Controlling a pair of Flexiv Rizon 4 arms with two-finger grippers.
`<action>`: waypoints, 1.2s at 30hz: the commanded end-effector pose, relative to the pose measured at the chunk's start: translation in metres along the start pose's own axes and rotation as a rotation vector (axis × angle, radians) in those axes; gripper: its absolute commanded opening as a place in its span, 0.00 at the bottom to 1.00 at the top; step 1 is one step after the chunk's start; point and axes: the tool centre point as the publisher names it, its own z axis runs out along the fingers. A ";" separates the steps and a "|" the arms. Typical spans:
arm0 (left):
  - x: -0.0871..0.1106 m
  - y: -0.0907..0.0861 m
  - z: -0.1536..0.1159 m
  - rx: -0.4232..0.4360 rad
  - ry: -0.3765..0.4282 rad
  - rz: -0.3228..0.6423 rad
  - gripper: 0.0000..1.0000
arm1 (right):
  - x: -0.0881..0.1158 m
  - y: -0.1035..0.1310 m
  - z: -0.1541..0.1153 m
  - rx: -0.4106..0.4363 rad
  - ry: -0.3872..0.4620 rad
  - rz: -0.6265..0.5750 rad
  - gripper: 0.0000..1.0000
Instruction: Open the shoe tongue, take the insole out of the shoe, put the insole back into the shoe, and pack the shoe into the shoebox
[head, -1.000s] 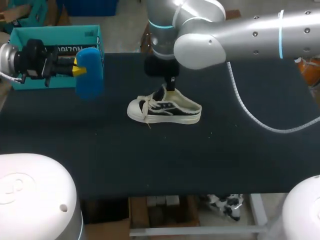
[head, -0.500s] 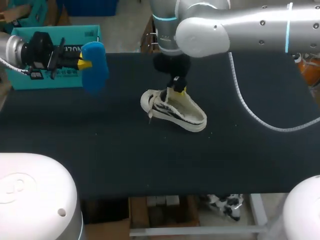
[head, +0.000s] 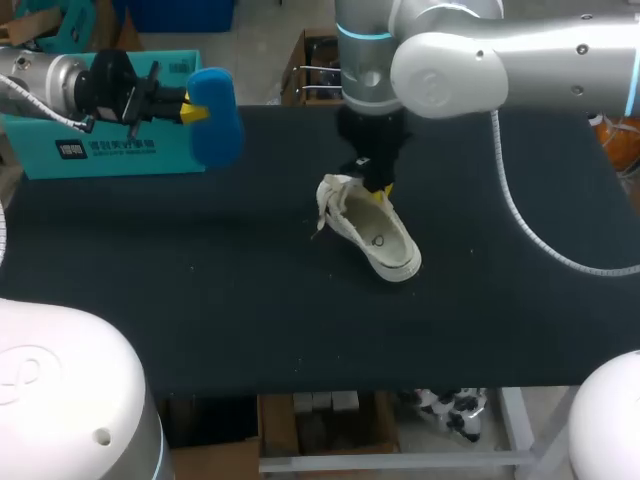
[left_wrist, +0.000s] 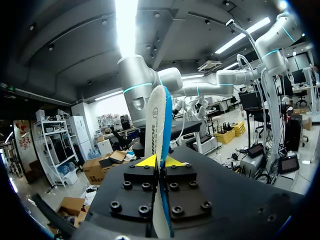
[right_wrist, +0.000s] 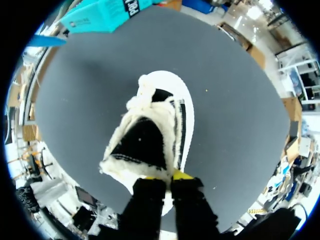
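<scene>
Left pincer (head: 188, 107) pinches blue foam insole (head: 218, 130), well left of white canvas shoe (head: 385, 240); right pincer (head: 378, 190) clamps its rim, heel end toward robot.

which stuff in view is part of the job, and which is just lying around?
Job:
- shoe, gripped by right gripper
- blue insole, out of the shoe, in left gripper
- teal shoebox

Not job:
- black table
</scene>
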 end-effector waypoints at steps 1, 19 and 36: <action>-0.014 0.009 0.004 0.047 0.106 0.000 0.00 | 0.001 -0.010 -0.007 -0.122 0.009 0.080 0.00; -0.029 0.017 0.005 0.062 0.146 -0.013 0.00 | 0.016 0.002 0.016 -0.231 0.048 0.252 0.00; -0.022 0.014 0.004 0.079 0.143 0.006 0.00 | 0.012 -0.020 0.023 -0.256 0.036 0.327 1.00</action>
